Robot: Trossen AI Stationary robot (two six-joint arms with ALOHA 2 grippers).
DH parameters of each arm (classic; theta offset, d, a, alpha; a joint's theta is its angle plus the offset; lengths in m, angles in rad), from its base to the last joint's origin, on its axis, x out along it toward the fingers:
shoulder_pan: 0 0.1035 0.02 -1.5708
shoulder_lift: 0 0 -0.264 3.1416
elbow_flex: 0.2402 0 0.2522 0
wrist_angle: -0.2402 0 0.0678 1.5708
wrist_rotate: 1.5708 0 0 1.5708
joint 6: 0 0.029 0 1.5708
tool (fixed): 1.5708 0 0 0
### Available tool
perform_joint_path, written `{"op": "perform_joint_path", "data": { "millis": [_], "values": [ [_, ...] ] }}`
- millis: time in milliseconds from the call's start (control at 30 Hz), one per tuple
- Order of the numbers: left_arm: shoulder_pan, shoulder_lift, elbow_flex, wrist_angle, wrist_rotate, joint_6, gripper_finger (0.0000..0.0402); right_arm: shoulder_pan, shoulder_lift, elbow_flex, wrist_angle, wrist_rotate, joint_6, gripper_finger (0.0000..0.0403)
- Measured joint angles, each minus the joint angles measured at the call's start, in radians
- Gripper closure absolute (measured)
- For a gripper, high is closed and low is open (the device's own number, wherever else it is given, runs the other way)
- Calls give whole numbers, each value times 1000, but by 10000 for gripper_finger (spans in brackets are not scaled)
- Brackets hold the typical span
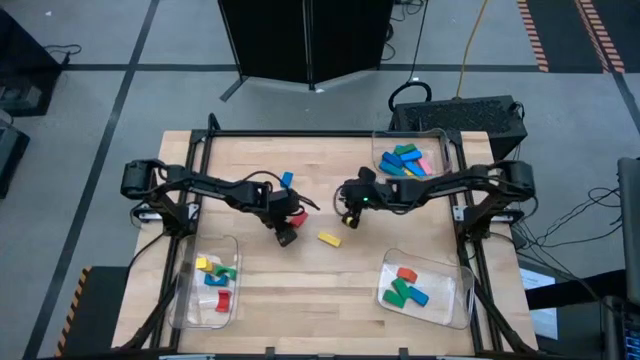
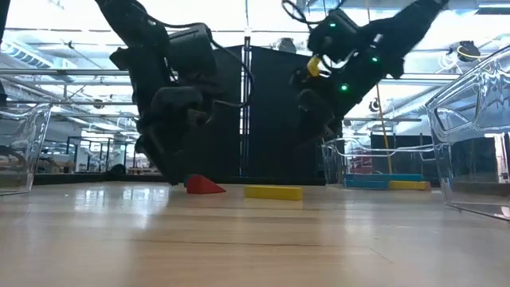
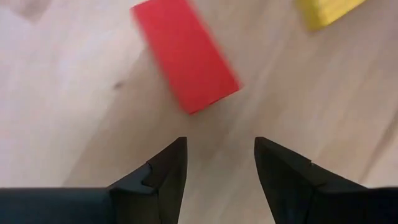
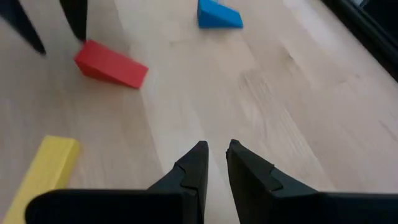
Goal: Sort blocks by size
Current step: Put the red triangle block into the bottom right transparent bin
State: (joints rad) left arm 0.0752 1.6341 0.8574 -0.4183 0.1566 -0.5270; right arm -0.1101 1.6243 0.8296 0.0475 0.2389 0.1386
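The red block [image 3: 185, 55] lies flat on the table [image 1: 300, 290], just ahead of the left gripper [image 3: 217, 163] and apart from it. The left gripper's fingers [image 3: 166, 171] are spread with bare wood between them; nothing is held. In the high view the left gripper [image 1: 288, 232] sits near the table centre, with the red block [image 1: 296, 215] just beside it. The left arm reaches in from the left edge, elbow bent, wrist angled down toward the surface.

The yellow block [image 1: 329, 239] lies between the two grippers, toward the front edge. The blue block [image 1: 287, 180] lies farther back on the open wood.

The right gripper [image 4: 215, 163] is raised above the table, its fingers nearly together with a narrow gap, empty. In the high view it [image 1: 349, 212] hangs right of centre; the right arm extends from the right edge.

Other blocks rest in three clear trays: the back right tray [image 1: 440, 140], the front right tray [image 1: 455, 300] and the front left tray [image 1: 190, 300].
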Motion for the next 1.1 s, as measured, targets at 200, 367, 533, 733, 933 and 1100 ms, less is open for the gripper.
{"op": "perform_joint_path", "data": {
  "millis": [200,367,533,733,933,1100],
  "values": [
    [-20,0,1,58,-39,-65,192,-9,-26,-83,124,-21,8,349],
    [-6,0,1,58,-74,-102,145,-9,3,-82,169,-31,7,349],
    [3,0,1,69,-86,-96,105,-9,12,-82,177,-32,0,349],
    [4,40,3,163,-109,-68,97,-9,14,-82,195,-32,0,349],
    [3,110,7,181,-123,-91,97,-9,14,-82,191,-32,0,349],
    [3,110,7,177,-131,-121,106,-9,14,-82,189,-32,9,349]
  ]
}}
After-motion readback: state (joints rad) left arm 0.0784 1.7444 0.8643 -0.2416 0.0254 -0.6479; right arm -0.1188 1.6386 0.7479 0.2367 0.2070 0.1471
